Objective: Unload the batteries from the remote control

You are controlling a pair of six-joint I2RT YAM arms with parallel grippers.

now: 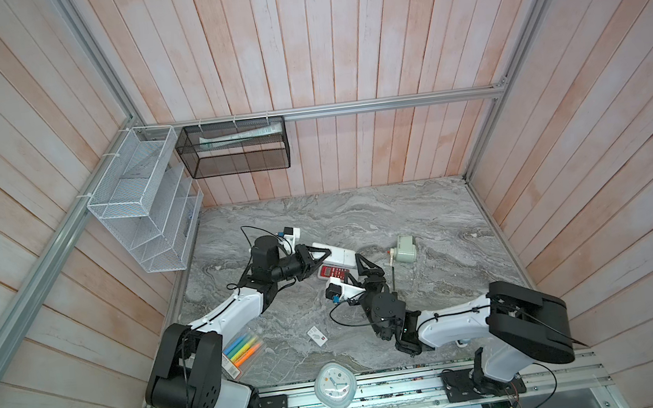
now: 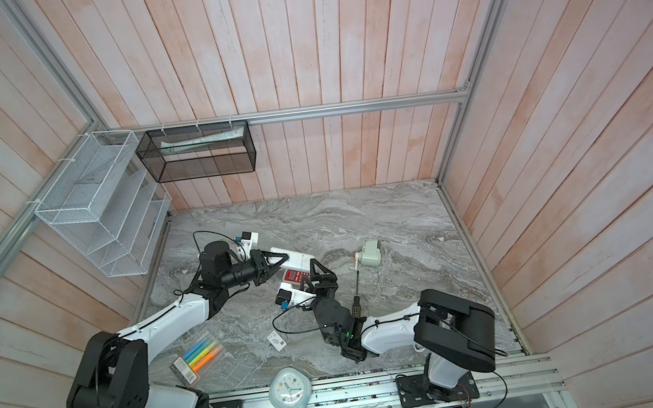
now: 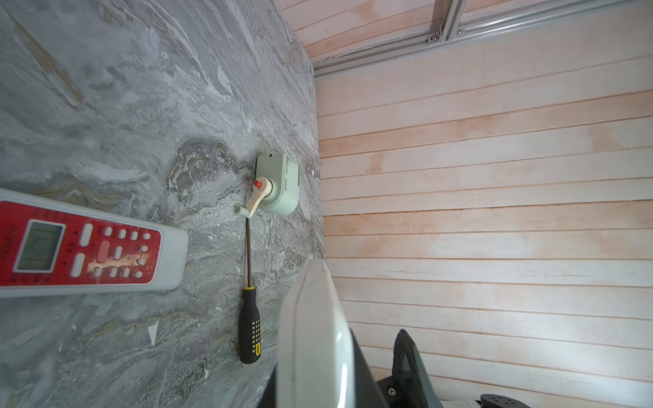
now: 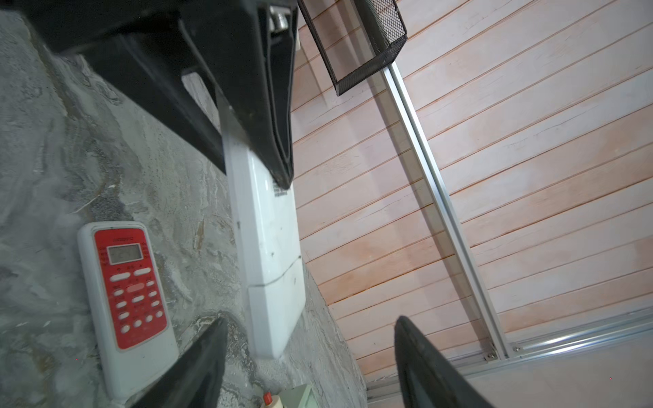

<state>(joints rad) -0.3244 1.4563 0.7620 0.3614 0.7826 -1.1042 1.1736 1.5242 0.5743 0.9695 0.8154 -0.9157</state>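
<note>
White, slab-shaped plastic remote control (image 3: pixel 311 339) looms nearest the lens at the lower middle of the left wrist view, seen edge-on. The left gripper (image 3: pixel 314 374) is clenched across its two broad faces, with little of it showing past the casing. In the right wrist view the right gripper (image 4: pixel 311 319), at the bottom edge, stands released, jaws wide and empty, just short of the remote's near end. There a seam marks off the battery cover (image 4: pixel 279 314), apparently shut; a red-faced remote (image 4: pixel 127 289) lies flat on the grey marbled table (image 4: pixel 53 176) at the lower left, untouched. No batteries show in any view; they are judged to sit under that cover. Light, stiff and smooth, the casing would likely slip, so its long edges suit a hold, while the cells should be small, slick and prone to roll. In both top views the grippers meet at the table's centre, and the seam is too small to make out.
</note>
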